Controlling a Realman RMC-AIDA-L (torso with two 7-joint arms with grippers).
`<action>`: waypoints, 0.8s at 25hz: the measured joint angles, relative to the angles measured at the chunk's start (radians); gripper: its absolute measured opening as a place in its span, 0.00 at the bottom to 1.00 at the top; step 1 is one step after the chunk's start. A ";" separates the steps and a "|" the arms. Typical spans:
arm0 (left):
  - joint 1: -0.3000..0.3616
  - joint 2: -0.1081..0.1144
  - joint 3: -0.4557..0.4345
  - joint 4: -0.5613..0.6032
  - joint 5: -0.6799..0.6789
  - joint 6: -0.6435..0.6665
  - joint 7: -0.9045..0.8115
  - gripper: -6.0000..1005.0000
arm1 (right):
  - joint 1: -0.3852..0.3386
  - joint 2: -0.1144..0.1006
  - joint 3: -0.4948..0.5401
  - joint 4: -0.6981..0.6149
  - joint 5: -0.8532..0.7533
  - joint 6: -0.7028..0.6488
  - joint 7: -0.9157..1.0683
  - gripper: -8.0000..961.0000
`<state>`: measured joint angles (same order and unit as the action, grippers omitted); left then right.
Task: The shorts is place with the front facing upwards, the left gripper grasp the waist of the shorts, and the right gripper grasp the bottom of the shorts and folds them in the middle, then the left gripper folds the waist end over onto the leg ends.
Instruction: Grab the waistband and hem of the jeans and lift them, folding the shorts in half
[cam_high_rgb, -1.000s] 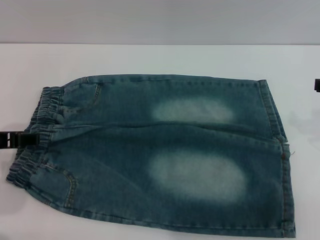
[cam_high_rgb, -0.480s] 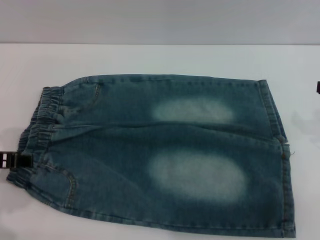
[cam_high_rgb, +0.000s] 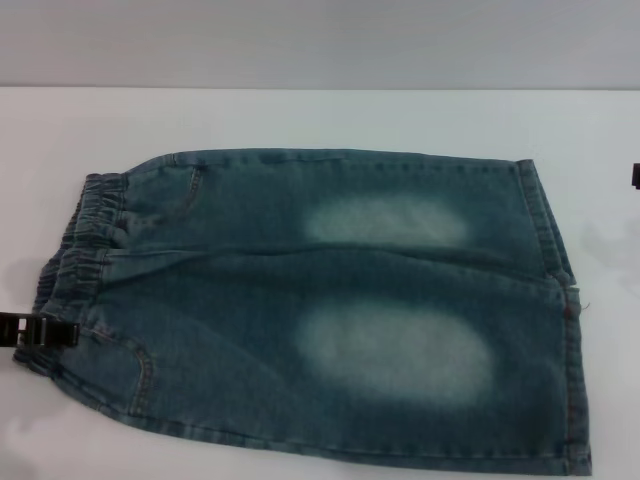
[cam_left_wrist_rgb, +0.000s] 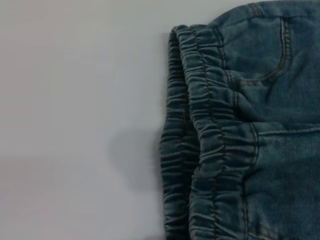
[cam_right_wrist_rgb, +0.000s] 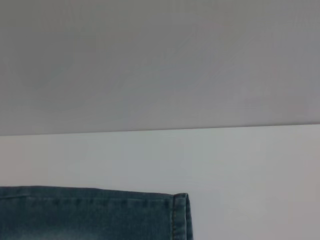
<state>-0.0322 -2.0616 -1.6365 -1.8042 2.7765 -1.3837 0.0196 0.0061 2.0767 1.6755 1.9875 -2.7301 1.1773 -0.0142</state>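
Nearer now, left pincer (cam_high_rgb: 40, 331) touches shorts (cam_high_rgb: 330, 300) waist (cam_high_rgb: 75, 260); grip unclear; right pincer (cam_high_rgb: 635, 176) off by the hems.

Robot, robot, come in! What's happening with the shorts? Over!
Left gripper at the waist. Right gripper off by the hems. Shorts flat, unfolded. Nothing in the way.

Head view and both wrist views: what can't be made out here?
- Left pincer: head view's edge cuts it off; open or shut is unclear, and the left wrist view shows no fingers.
- Right pincer: only a sliver at the edge.
- Blue-green denim shorts: lowest hem out of both wrist views.
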 joint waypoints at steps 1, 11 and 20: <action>0.000 0.000 0.000 0.000 0.000 0.000 0.000 0.65 | 0.000 0.000 0.000 0.000 0.000 0.000 0.000 0.74; -0.014 0.002 0.011 0.016 0.002 -0.003 -0.024 0.62 | -0.003 0.000 0.000 0.005 0.001 0.000 -0.002 0.74; -0.020 0.002 0.011 0.029 0.008 -0.001 -0.030 0.59 | 0.002 -0.002 0.000 0.008 0.001 0.001 -0.011 0.74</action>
<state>-0.0527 -2.0601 -1.6258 -1.7747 2.7844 -1.3851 -0.0109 0.0077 2.0743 1.6752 1.9955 -2.7289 1.1782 -0.0253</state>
